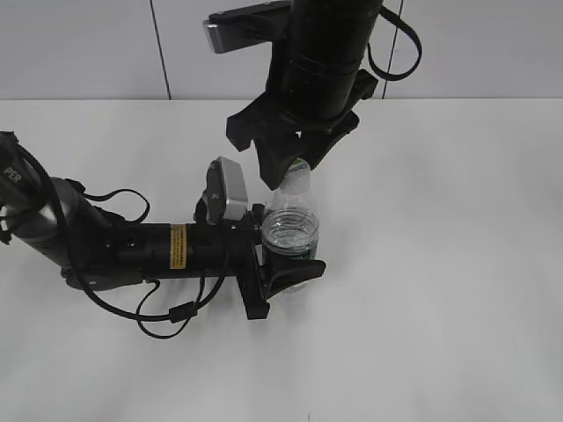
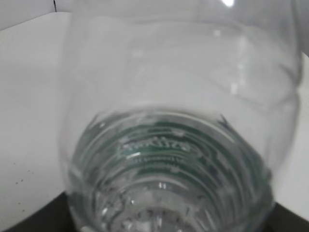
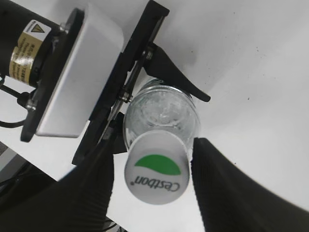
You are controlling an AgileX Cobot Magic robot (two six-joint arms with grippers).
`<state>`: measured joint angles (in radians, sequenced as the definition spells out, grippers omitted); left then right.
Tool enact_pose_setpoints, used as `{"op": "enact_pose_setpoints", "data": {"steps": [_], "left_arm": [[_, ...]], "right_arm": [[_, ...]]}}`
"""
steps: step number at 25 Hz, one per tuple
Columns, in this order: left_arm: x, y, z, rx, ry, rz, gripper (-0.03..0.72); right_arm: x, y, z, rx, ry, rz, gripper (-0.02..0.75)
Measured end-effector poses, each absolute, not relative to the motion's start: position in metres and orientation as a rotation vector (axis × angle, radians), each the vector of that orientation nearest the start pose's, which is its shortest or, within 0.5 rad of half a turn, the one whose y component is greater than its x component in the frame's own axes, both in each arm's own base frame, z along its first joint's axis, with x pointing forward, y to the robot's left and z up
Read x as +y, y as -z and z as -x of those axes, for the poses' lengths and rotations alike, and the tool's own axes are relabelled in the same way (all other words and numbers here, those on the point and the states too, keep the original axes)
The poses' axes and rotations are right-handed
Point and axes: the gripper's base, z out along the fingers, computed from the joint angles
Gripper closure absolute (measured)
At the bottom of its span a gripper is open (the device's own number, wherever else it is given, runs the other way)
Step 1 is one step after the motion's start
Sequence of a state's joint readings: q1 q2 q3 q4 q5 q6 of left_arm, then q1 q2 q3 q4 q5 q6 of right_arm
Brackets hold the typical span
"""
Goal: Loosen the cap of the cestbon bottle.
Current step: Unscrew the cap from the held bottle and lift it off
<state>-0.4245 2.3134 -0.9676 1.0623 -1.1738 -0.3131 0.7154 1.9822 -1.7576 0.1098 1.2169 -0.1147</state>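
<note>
The cestbon bottle (image 1: 290, 233) stands upright on the white table, clear with a dark green label band. My left gripper (image 1: 295, 264) is shut on its lower body from the left. The bottle fills the left wrist view (image 2: 178, 121). The white cap (image 3: 155, 174) with its green half-disc and Cestbon lettering sits on the neck. My right gripper (image 3: 153, 179) comes down from above with one finger on each side of the cap. Narrow gaps show between the fingers and the cap, so it is open. In the exterior view the cap (image 1: 297, 167) is mostly in view below and between those fingers.
The white table (image 1: 440, 264) stretches to the right and front of the bottle. My left arm (image 1: 132, 246) lies low across the left side with loose cables. A grey wall stands behind the table's far edge.
</note>
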Motion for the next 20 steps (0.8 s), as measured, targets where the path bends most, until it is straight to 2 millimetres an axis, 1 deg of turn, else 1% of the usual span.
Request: {"op": "enact_pose_setpoints", "data": {"steps": [18,20], "left_arm": [[-0.218,-0.052,-0.3042,1.492,1.0,-1.215,0.276],[-0.218,-0.052,-0.3042,1.492,1.0,-1.215,0.276]], "right_arm": [[0.282,-0.2653,-0.3103,2.72,-0.245,1.16,0.346],[0.2815,-0.2642,-0.3098,2.723,-0.243,1.164,0.335]]}}
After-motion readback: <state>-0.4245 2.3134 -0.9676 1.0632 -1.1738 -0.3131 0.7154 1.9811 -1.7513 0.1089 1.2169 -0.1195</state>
